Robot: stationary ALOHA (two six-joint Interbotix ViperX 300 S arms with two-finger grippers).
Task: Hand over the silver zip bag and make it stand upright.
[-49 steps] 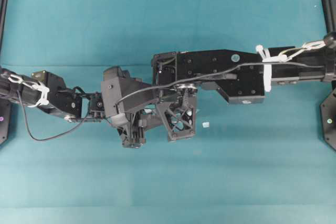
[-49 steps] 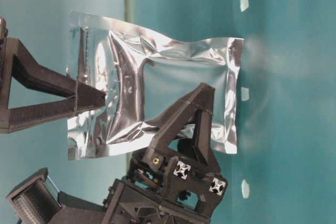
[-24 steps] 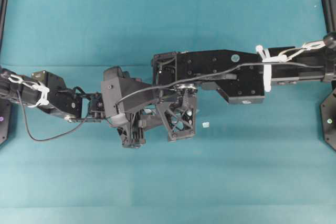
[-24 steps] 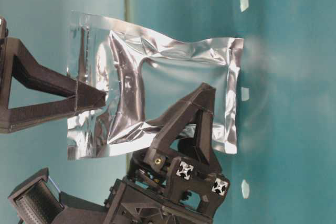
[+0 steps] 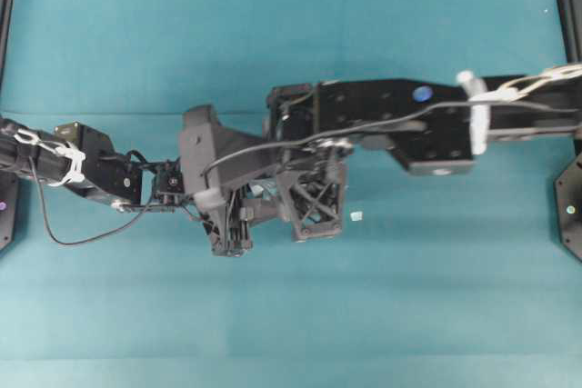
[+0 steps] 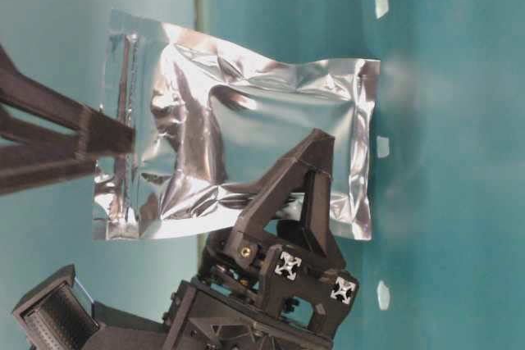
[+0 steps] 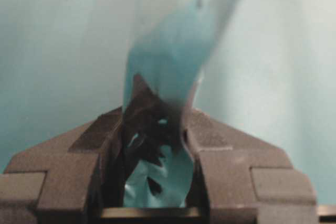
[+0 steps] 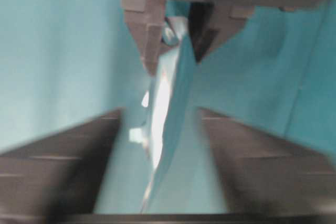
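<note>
Bag (image 6: pixel 246 145): one silver zip bag, crinkled foil, held up off the teal counter (image 5: pixel 291 43); flat face toward the table-level view; nothing visible inside, foil opaque.
Bag ends: zip strip end beside the right tool's fingers at the left of the table-level view; other sealed end toward the teal surface on the right of that view.
Left tool (image 6: pixel 316 182): clamped on the bag's lower edge near the sealed end; in its wrist view (image 7: pixel 155 145), foil pinched between both fingers.
Right tool (image 6: pixel 74 141): spread apart; in its wrist view both dark fingers (image 8: pixel 68 166) stand well clear on either side of the bag's thin edge (image 8: pixel 163 119); blurred in both views; contact with the foil in the table-level view: cannot tell.
Overhead: both arms meet at the middle of the counter; left tool (image 5: pixel 250 215) and right tool (image 5: pixel 314 202) just beside each other; bag mostly hidden beneath them.
Scrap (image 5: pixel 356 216): one tiny pale piece on the counter, just right of the right tool.
Pale marks (image 6: pixel 381 3): three small patches in a line on the teal surface in the table-level view.
Counts: one bag, two tools, one scrap, three pale marks.
</note>
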